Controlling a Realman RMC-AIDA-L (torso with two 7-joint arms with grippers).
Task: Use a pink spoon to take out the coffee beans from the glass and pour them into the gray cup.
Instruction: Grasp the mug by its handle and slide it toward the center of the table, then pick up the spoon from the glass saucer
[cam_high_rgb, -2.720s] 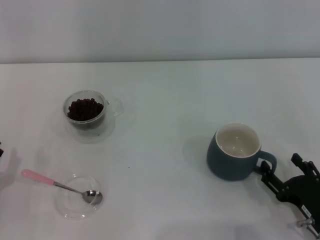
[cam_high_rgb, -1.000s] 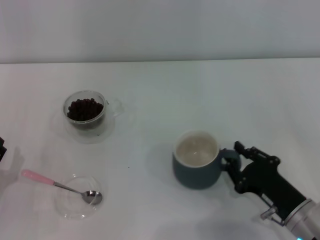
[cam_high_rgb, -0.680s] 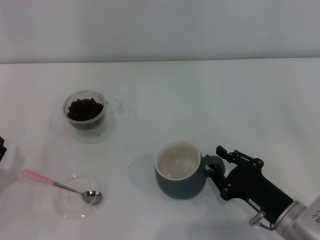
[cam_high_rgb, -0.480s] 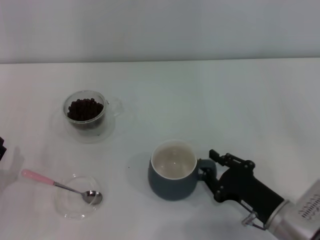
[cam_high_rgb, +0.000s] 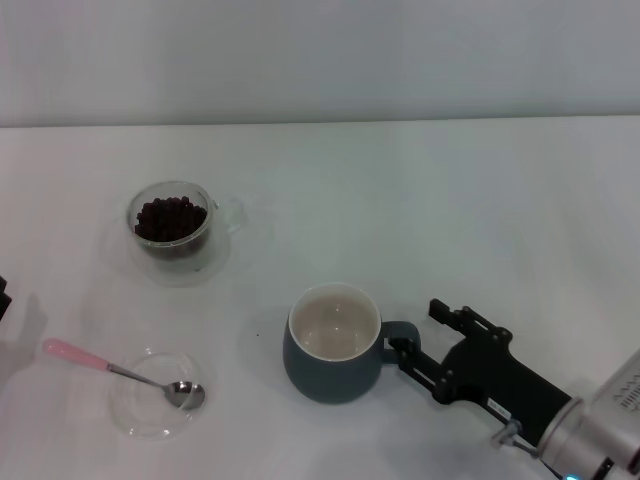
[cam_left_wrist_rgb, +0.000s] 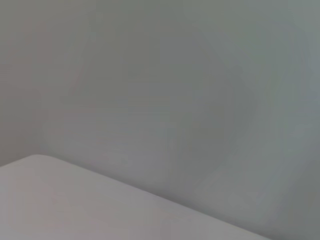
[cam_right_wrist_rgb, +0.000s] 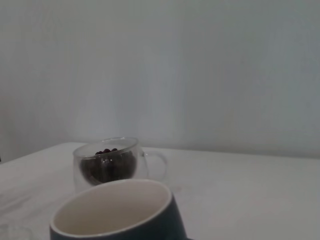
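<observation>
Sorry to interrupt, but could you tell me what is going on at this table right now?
The right gripper is at the loop handle of the squat blue-gray ceramic mug, fingers open around it; the mug's cream inside is empty. The small clear glass cup full of dark coffee beans stands at the far left. The pink-handled metal teaspoon lies untouched, bowl on a flat clear saucer. The left gripper just shows at the left edge of the head view.
</observation>
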